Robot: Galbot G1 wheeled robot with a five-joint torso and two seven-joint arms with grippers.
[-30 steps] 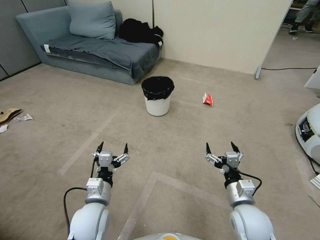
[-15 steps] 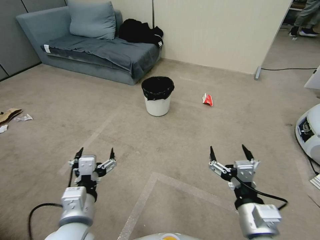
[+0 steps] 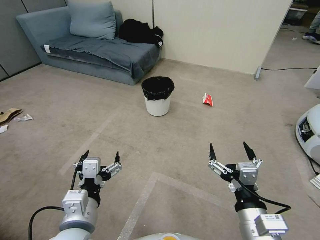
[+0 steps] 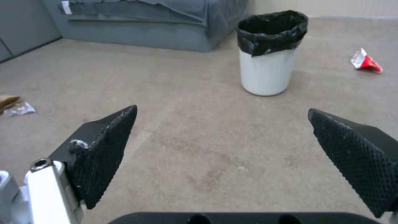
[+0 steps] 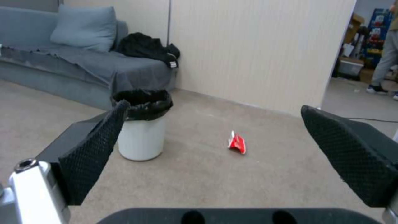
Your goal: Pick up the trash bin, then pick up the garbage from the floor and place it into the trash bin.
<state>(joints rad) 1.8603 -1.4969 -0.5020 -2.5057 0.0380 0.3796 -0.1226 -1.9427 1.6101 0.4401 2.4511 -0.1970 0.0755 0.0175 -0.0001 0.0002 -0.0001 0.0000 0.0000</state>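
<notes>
Far left edge of the head view, a small cluster on the floor (image 3: 186, 133): one brown card scrap (image 3: 9, 115), one crumpled clear-white wrapper (image 3: 24, 117) just beside it, and one white bit (image 3: 2, 128) cut by the frame. That makes three pieces there, well apart from everything else.

Moving in, the grey sofa (image 3: 96, 50) runs along the back wall, one cushion (image 3: 92, 20) propped on it and one black bundle of cloth (image 3: 140, 31) at its far end. Wide open carpet lies in front, crossed by pale tape lines.

The left gripper (image 3: 100, 156) hangs high above bare carpet, fingers spread wide, nothing between them. The left wrist view confirms it: both black pads (image 4: 104, 152) apart, carpet showing through.

Centre stage, one trash bin (image 3: 157, 95), upright, white with the black liner folded over its rim, standing just off the sofa's corner with clear floor on its other sides and a long open stretch between it and both grippers.

To its right, one red-and-white wrapper (image 3: 207, 99) lies alone on the carpet, near the bin but not touching.

The right gripper (image 3: 230, 151) hovers high too, fingers splayed and holding nothing.

Right edge: a partition wall's foot (image 3: 257, 72) with a black cable (image 3: 288, 69) trailing, and one white rounded machine (image 3: 310, 131) crowding the floor there.
</notes>
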